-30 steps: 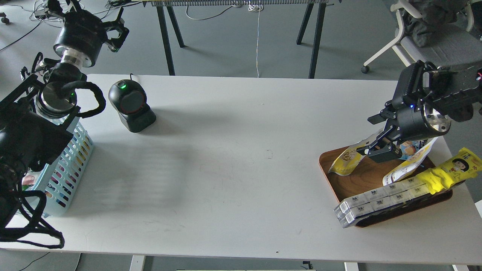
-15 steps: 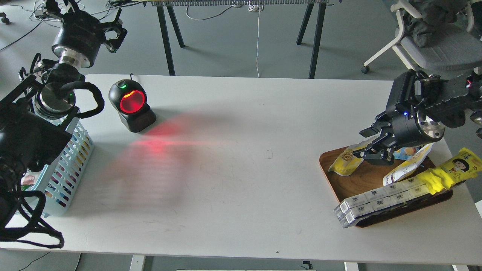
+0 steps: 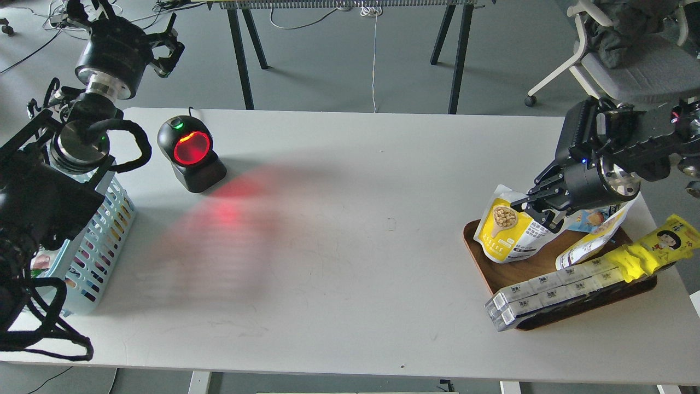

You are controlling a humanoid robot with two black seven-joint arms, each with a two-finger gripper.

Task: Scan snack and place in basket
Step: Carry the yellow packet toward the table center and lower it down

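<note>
The snack (image 3: 506, 232) is a flat yellow and white pouch with a picture of tan nuts. It leans at the left end of the brown wooden tray (image 3: 481, 262). My right gripper (image 3: 533, 210) is shut on the pouch's upper right edge and holds it tilted. The light blue slotted basket (image 3: 101, 241) stands at the table's left edge, partly hidden by my left arm. My left gripper (image 3: 164, 46) is raised beyond the table's far left corner, open and empty.
A black barcode scanner (image 3: 190, 153) stands at the far left, its window glowing red and casting red light on the table. The tray also holds a second pouch (image 3: 593, 238), a long yellow pack (image 3: 653, 249) and boxed white packs (image 3: 547, 293). An office chair (image 3: 618, 54) stands behind.
My right gripper closed on the pouch and tipped it from nearly edge-on to showing its broad front. The scanner's red light came on. The left arm barely moved.
</note>
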